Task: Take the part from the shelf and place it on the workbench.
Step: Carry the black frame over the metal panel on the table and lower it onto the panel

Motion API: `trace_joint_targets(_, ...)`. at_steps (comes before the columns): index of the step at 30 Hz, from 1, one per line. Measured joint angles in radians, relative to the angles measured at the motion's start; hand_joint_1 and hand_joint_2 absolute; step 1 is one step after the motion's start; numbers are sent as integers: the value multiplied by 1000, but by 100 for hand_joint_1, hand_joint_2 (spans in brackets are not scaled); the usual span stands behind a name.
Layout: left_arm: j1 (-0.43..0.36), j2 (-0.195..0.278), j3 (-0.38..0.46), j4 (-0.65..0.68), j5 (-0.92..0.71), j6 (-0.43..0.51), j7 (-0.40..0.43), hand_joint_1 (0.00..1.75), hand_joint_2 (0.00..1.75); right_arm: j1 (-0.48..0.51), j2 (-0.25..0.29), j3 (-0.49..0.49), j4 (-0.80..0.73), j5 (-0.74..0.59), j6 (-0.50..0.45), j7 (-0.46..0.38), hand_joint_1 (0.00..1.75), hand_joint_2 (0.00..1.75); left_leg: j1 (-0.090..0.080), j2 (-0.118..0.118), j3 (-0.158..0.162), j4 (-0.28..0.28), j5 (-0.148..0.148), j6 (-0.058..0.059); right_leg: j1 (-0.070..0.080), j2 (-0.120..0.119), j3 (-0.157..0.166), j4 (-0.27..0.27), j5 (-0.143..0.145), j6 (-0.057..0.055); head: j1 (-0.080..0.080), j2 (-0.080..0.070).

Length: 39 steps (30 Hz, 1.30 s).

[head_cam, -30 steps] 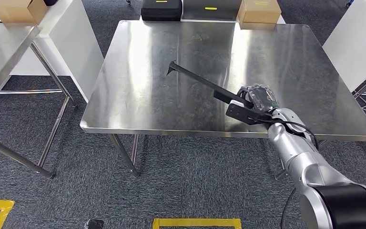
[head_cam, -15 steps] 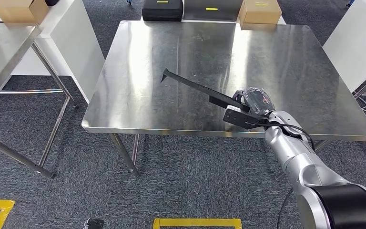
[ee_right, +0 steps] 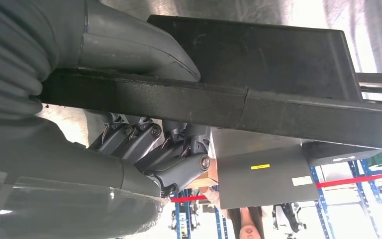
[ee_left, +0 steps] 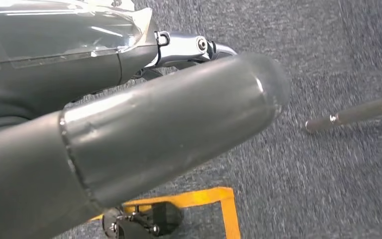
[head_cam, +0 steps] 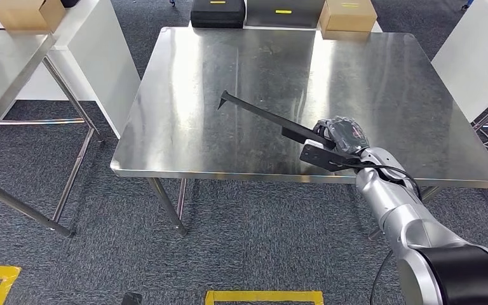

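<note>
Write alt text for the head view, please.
The robot's right hand holds a long black part slanting over a steel workbench. Cardboard boxes and dark cases sit beyond its far edge.

part: matte black along its whole length, in head view and right wrist view.
right hand: dark grey fingers, small red and green marks on the back under a clear glossy cover; silver arm with black joint band.
left hand: plain grey thumb, clear cover, chrome hardware.
counter: brushed silver steel, pale streaked reflections.
floor: dark grey speckled carpet, yellow tape lines.
boxes: tan cardboard.
cases: black, yellow labels.
side tables: white and steel.
</note>
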Motion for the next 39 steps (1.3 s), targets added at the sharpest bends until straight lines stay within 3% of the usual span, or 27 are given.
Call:
trace_joint_targets(5, 1, 4, -2, 4, -4, -24, 3, 0, 0, -1, 7, 0, 0, 1, 1, -1, 173, 175, -2, 0, -4, 4, -4, 7, -11, 0, 0, -1, 0, 1, 0, 0)
trace_joint_targets(9, 2, 6, -4, 6, -7, -28, 1, 0, 0, -4, 10, 0, 0, 0, 2, -1, 173, 175, 2, 1, 9, -11, -11, 28, -6, 2, -3, 24, 2, 13, 0, 0)
trace_joint_targets(11, 1, 6, -8, 6, -14, -25, 2, 0, 0, -8, 9, 0, 0, -2, 2, 0, 173, 175, 9, 4, 24, -17, -10, 35, -7, 1, -37, 84, -29, 14, 3, 0)
trace_joint_targets(14, 0, 5, -14, 6, -21, -23, 5, 0, 0, -9, 3, 0, 1, -3, 2, 0, 173, 175, 13, 5, 30, -16, -13, 31, -12, 0, -137, 262, -90, 21, 4, 0)
trace_joint_targets(15, 1, 4, -15, 6, -22, -23, 6, 0, 0, -6, 0, 0, 2, -4, 2, -1, 173, 175, 16, 5, 33, -16, -16, 27, -15, 0, -157, 288, -94, 27, 4, 0)
trace_joint_targets(16, 2, 4, -15, 6, -23, -22, 7, 0, 0, -3, -3, 0, 2, -5, 1, -1, 173, 175, 19, 4, 37, -15, -20, 21, -19, -1, -157, 275, -81, 36, 4, 0)
trace_joint_targets(18, 2, 4, -15, 6, -25, -20, 7, 0, 0, -1, -5, 0, 2, -6, 1, -2, 173, 175, 28, 5, 49, -13, -32, 5, -30, -6, -105, 144, -15, 60, 5, 0)
trace_joint_targets(19, 1, 4, -15, 6, -26, -20, 7, 0, 0, -2, -6, 0, 3, -7, 1, -2, 173, 175, 31, 6, 54, -12, -40, -5, -31, -10, -78, 76, 7, 65, 6, 0)
trace_joint_targets(21, 0, 5, -16, 6, -27, -22, 5, 0, 0, -5, -8, 0, 3, -8, 1, -2, 173, 175, 30, 10, 61, -13, -55, -25, -26, -16, -47, 7, 15, 46, 9, 0)
trace_joint_targets(23, 0, 5, -16, 6, -28, -27, 3, 0, 0, -7, -9, 0, 4, -8, 0, -2, 173, 175, 31, 12, 71, -9, -63, -39, -22, -10, -34, 9, 1, 7, 6, 0)
trace_joint_targets(25, 0, 6, -16, 6, -30, -30, 2, 0, 0, -10, -11, 0, 3, -9, -1, -2, 173, 175, 38, 10, 60, 32, -61, -47, -23, -2, -11, 11, -6, -18, 2, 0)
trace_joint_targets(27, -1, 7, -16, 6, -31, -30, 3, 0, 0, -14, -12, 0, 2, -10, -1, -2, 173, 175, 40, 5, -10, 143, -65, -48, -18, 2, 12, 9, -21, -36, 0, 0)
trace_joint_targets(29, 2, 6, -16, 7, -32, -29, 4, 0, 0, -12, -11, 0, 2, -11, -2, -1, 173, 175, 36, 1, -106, 263, -112, -47, -10, 8, 34, 9, -39, -47, -2, 0)
trace_joint_targets(31, 5, 6, -16, 8, -32, -25, 6, 0, 0, -6, -9, 0, 2, -11, -2, -1, 173, 175, 30, -1, -165, 288, -163, -38, -1, 16, 62, 9, -61, -51, -2, 0)
trace_joint_targets(32, 6, 6, -16, 8, -32, -24, 6, 0, 0, -4, -9, 0, 2, -11, -2, -1, 173, 175, 24, -2, -172, 254, -159, -28, 4, 20, 79, 9, -74, -52, -2, 0)
trace_joint_targets(33, 6, 7, -16, 8, -32, -24, 7, 0, 0, -4, -9, 0, 2, -11, -2, -1, 173, 175, 16, -6, -169, 198, -122, -12, 9, 23, 98, 9, -87, -53, -2, 0)
trace_joint_targets(35, 7, 11, -16, 9, -32, -24, 9, 0, 0, -1, -8, 0, 4, -12, -2, -1, 173, 175, -5, -27, -147, 70, 24, 25, 18, 31, 130, 10, -116, -50, 1, 0)
trace_joint_targets(36, 8, 13, -16, 9, -32, -24, 10, 0, 0, 1, -7, 0, 4, -12, -2, -1, 173, 175, -15, -37, -136, 32, 80, 35, 22, 36, 139, 9, -130, -48, 2, 0)
trace_joint_targets(37, 8, 14, -15, 10, -32, -24, 12, 0, 0, 3, -7, 0, 5, -12, -2, -1, 173, 175, -22, -43, -127, 14, 112, 39, 23, 41, 143, 7, -142, -44, 3, 0)
trace_joint_targets(39, 5, 11, -15, 11, -32, -24, 13, 0, 0, 3, -8, 0, 2, -11, -3, -1, 173, 175, -23, -39, -109, 8, 104, 40, 28, 45, 153, -2, -159, -35, 2, 0)
